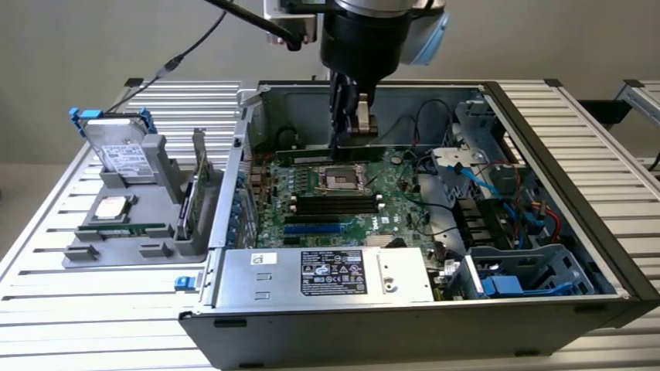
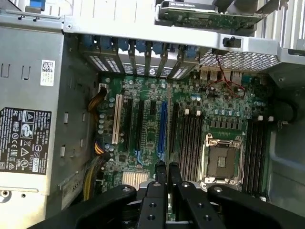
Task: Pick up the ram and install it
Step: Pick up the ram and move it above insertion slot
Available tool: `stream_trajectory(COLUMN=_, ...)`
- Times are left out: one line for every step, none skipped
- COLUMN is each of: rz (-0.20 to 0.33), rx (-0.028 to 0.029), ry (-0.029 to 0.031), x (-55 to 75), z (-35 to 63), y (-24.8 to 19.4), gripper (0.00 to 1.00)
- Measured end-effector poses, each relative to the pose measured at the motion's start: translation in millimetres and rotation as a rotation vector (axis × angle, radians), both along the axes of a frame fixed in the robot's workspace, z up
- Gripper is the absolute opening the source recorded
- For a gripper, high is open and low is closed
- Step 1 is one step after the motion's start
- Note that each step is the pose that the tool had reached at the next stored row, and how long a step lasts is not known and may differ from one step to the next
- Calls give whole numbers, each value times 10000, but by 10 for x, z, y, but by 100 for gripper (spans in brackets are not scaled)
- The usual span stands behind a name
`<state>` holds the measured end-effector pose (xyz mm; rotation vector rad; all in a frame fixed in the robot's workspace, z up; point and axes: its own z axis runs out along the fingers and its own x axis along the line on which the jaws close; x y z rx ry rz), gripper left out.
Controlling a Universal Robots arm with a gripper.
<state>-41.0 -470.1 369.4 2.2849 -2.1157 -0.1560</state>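
Pick-up stage judged complete: the ram point(image 1: 328, 154) was off the table point(image 1: 62, 309) and inside the open computer case point(image 1: 577, 154), carried by the pincer point(image 1: 351, 137). The pincer was narrow, its fingers pinched on the upper edge of the ram near its middle. The stick ran level, lengthwise across the exterior view, directly beneath the fingertips. It lay just beyond the CPU socket point(image 1: 338, 179), on the side toward the far wall of the case, low over the motherboard point(image 1: 407, 193). Could not tell from either view whether its lower edge was touching a slot or hanging just above one, so install judged not yet confirmed: seating and release remained. The black memory slots point(image 1: 335, 205) on the near side of the socket stood bare. In the wrist view the pincer point(image 2: 167, 174) showed both fingers nearly together, looking down on the board with the socket point(image 2: 223, 157) just beside them. A grey parts holder point(image 1: 124, 232) sat on the table to the exterior view's left, well apart from the pincer.
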Motion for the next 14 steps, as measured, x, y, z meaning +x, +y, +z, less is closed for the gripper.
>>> stream_trajectory(rz=-1, rx=-1, ry=1, x=15, z=-19, y=20, gripper=13)
stream_trajectory(rz=-1, rx=-2, ry=1, x=26, z=-35, y=41, gripper=13)
stream_trajectory(rz=-1, rx=0, ry=0, x=38, z=-54, y=68, gripper=13)
stream_trajectory(rz=-1, rx=-1, ry=0, x=50, z=-72, y=93, gripper=13)
stream_trajectory(rz=-1, rx=-1, ry=0, x=62, z=-90, y=117, gripper=13)
stream_trajectory(rz=-1, rx=0, ry=0, x=73, z=-108, y=141, gripper=13)
stream_trajectory(rz=-2, rx=-2, ry=0, x=82, z=-126, y=165, gripper=13)
stream_trajectory(rz=-3, rx=-2, ry=0, x=90, z=-145, y=191, gripper=13)
stream_trajectory(rz=-3, rx=-2, ry=0, x=95, z=-163, y=214, gripper=13)
stream_trajectory(rz=-5, rx=0, ry=0, x=98, z=-181, y=235, gripper=13)
stream_trajectory(rz=-10, rx=-2, ry=0, x=102, z=-200, y=257, gripper=13)
stream_trajectory(rz=-16, rx=-1, ry=0, x=104, z=-217, y=273, gripper=13)
stream_trajectory(rz=-28, rx=-1, ry=0, x=108, z=-236, y=286, gripper=13)
stream_trajectory(rz=-54, rx=0, ry=0, x=111, z=-254, y=294, gripper=13)
